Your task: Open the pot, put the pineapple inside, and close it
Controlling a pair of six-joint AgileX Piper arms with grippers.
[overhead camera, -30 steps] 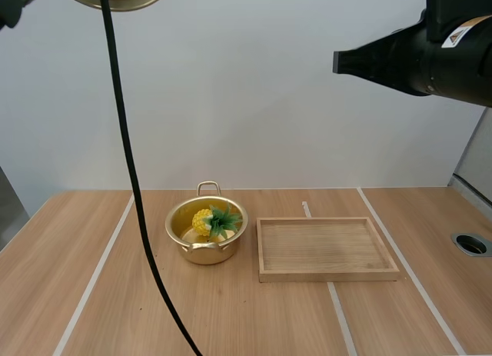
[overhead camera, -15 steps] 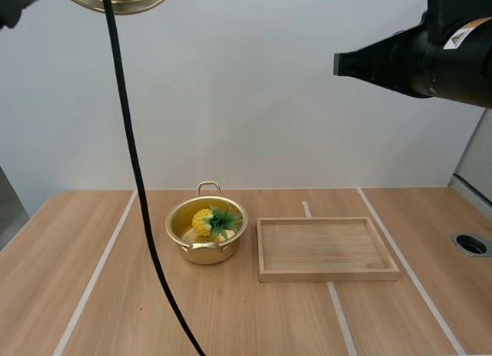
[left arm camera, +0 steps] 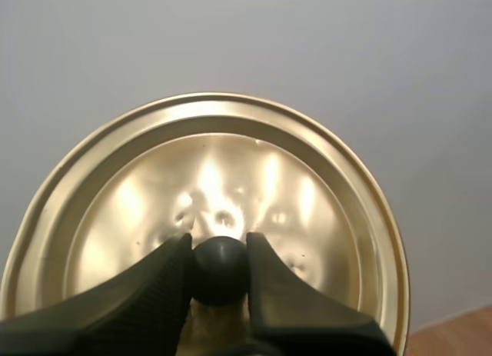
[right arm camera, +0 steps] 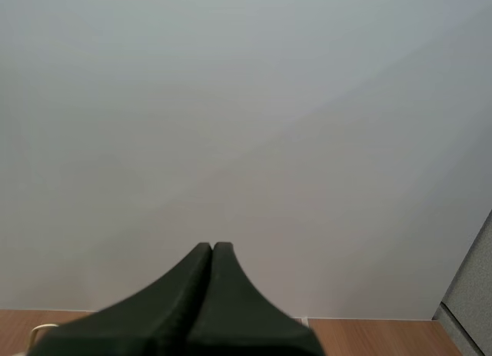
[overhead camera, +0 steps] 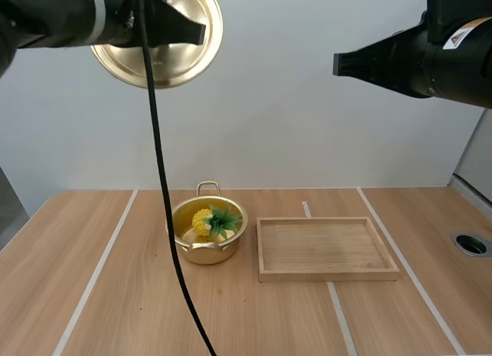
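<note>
The left gripper pinches the black knob of the lid, held aloft. The right gripper is pressed together, empty. The pineapple lies in the open pot, far below the left gripper.

The pineapple sat in the pot at mid-frame on the counter, the tray just right of it. My left hand held the lid at upper left.
</note>
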